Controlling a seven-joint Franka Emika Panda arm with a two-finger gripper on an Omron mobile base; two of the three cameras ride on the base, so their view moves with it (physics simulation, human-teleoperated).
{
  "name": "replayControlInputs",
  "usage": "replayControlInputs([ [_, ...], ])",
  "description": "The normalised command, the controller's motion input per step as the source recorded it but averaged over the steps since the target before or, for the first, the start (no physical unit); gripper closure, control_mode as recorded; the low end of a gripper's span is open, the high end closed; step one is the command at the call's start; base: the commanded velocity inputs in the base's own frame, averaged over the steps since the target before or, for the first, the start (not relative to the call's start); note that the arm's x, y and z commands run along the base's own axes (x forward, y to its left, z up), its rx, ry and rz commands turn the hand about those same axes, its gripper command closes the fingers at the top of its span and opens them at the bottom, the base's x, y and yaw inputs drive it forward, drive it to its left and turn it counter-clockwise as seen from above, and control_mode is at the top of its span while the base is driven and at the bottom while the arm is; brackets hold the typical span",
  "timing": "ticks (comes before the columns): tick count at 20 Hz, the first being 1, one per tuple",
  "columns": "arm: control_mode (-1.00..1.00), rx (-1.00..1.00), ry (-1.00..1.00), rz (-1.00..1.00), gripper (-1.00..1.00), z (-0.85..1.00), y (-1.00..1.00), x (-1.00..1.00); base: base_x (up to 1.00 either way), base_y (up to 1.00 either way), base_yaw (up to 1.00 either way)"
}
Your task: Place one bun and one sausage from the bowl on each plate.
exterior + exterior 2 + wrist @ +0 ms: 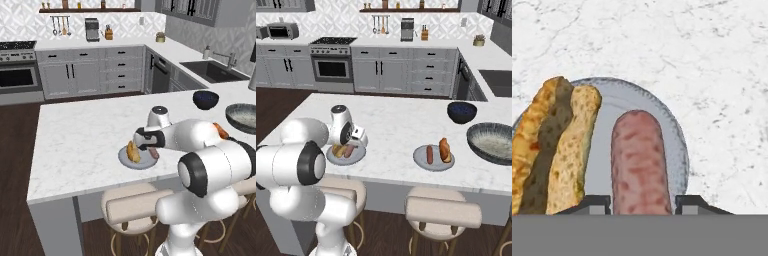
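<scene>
End effector low over the near plate, its fingertips spread either side of the sausage.

The jaws stand open — the sausage lies between them on the plate, with no clamp to be seen, and the bun sits just at its 9 o'clock on the same plate. In the right base view the second plate lies well apart at 3 o'clock on the tabletop, carrying its own sausage and bun. The grey bowl is further toward 3 o'clock — a dark blue bowl near its 11 o'clock.
</scene>
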Motion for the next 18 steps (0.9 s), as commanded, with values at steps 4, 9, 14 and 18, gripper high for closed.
replayControlInputs([
  [4,-1.00,0.00,0.00,0.00,1.00,-0.37,0.05,0.38,0.00,0.00,0.00],
  [9,-1.00,0.00,0.00,0.00,1.00,-0.40,0.10,0.27,0.00,0.00,0.00],
  [14,-1.00,0.00,0.00,0.00,-1.00,-0.21,0.02,0.31,0.00,0.00,0.00],
  [18,-1.00,0.00,0.00,0.00,-1.00,-0.03,0.00,0.42,0.00,0.00,0.00],
])
